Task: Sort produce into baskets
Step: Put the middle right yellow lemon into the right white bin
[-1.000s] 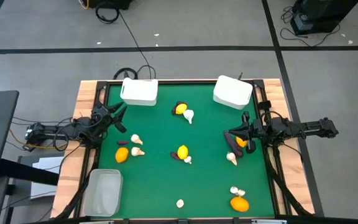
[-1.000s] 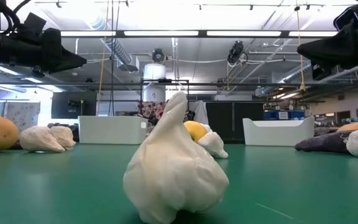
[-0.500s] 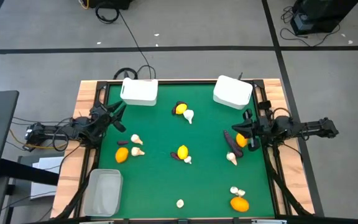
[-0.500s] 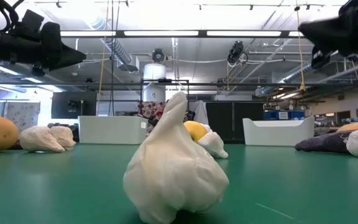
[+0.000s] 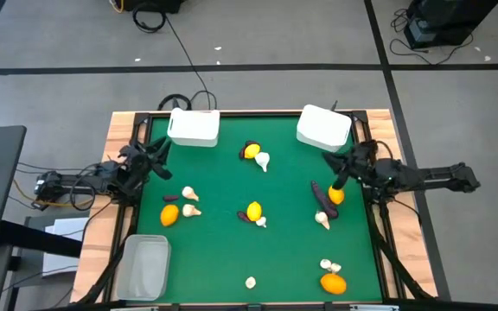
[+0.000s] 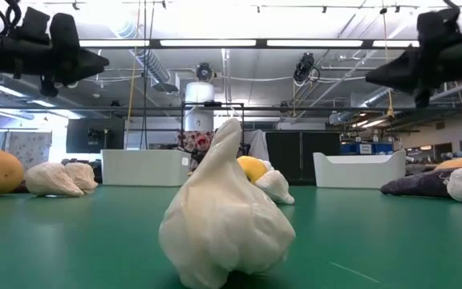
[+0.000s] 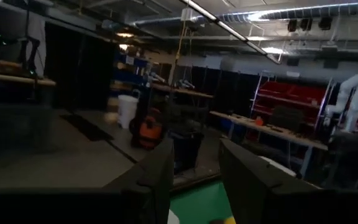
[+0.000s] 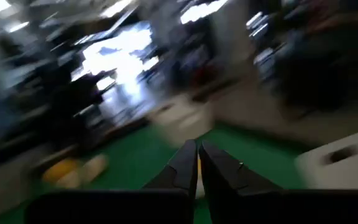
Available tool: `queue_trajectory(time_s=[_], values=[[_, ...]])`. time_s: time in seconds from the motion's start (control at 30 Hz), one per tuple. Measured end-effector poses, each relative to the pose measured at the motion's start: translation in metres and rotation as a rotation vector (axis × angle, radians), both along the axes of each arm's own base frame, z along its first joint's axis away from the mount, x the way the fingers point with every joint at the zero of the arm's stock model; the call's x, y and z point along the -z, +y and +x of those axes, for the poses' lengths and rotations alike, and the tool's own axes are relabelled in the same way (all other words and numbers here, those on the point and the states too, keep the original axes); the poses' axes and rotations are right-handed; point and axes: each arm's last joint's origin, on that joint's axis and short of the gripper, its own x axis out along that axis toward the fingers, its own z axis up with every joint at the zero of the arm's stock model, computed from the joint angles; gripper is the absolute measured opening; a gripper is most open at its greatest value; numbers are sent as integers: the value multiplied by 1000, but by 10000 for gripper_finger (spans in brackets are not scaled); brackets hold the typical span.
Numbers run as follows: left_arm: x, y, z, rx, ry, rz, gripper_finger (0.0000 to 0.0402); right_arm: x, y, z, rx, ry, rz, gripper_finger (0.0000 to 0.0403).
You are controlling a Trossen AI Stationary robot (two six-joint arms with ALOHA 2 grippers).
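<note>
- Right end effector [image 5: 339, 180] hangs above the table's [image 5: 223, 259] 3 o'clock edge, tip aimed at about 10 o'clock; in the right wrist view the fingers [image 8: 185, 163] are pressed together with nothing visible between them.
- Key relation: an orange citrus [image 5: 336, 196] lies just off that tip toward 6 o'clock, touching or almost touching a dark eggplant [image 5: 321, 199] whose long axis runs roughly 11 to 5 o'clock. A garlic bulb [image 5: 322, 220] lies just past them at 6 o'clock.
- The right arm is far nearer this cluster; my guess is the citrus is the next pick, and the fingers must spread first.
- Nearest basket: the white basket [image 5: 324, 128] at 1 o'clock on the table, just beyond the right end effector at its 11 o'clock.
- Left end effector [image 5: 158, 153] waits over the 9 o'clock edge, pointing toward 2 o'clock, fingers [image 7: 157, 177] apart and empty.
- Second white basket [image 5: 194, 128] at 11 o'clock, clear basket [image 5: 145, 266] at 7 o'clock.
- Other produce is loose: a citrus with garlic bulbs [image 5: 177, 210] at 9 o'clock, a mixed group [image 5: 253, 212] at centre, another group [image 5: 254, 154] at 12 o'clock, a citrus with garlic [image 5: 331, 278] at 5 o'clock, and a lone bulb [image 5: 251, 282] at 6 o'clock.
- No produce is visible in the clear basket; the sort looks barely begun.
</note>
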Motion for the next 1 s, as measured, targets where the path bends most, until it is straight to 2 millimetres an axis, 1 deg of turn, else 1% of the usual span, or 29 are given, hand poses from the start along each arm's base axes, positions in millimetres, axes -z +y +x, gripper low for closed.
queue_trajectory(time_s=[0.07, 0.1, 0.17, 0.27, 0.37, 0.43, 0.5, 0.6, 0.7, 0.77, 0.8, 0.87, 0.93, 1.0], values=[[4, -1, 4, 40, 49, 8, 131, -7, 1, 5, -80, 35, 75, 34], [6, -1, 7, 55, 67, 5, 131, -11, 1, 7, -93, 63, 108, 34], [9, -2, 11, 62, 105, 1, 131, -21, 0, 11, -96, 144, 184, 34], [12, 0, 17, 42, 154, 0, 131, -31, -1, 17, -86, 328, 308, 34], [14, 2, 24, 36, 219, -3, 131, -39, -4, 26, -59, 496, 360, 34], [10, 2, 31, 90, 254, 7, 131, -47, -6, 34, -22, 545, 391, 34], [6, 2, 38, 135, 287, 9, 131, -53, -8, 43, -35, 581, 390, 34], [2, 3, 50, 171, 349, 8, 131, -66, -8, 57, -166, 632, 289, 34], [-1, 4, 62, 187, 406, 10, 131, -77, -9, 70, -189, 575, 232, 34], [-4, 5, 71, 209, 438, 13, 131, -76, -8, 75, -220, 553, 264, 34], [-4, 5, 75, 222, 458, 14, 131, -75, -7, 78, -242, 540, 309, 34], [-5, 6, 82, 244, 491, 17, 131, -72, -9, 79, -225, 562, 467, 35], [-6, 6, 90, 255, 510, 17, 131, -63, -11, 76, -179, 687, 594, 40], [-5, 6, 96, 257, 538, 14, 131, -51, -10, 71, -144, 845, 664, 54]])
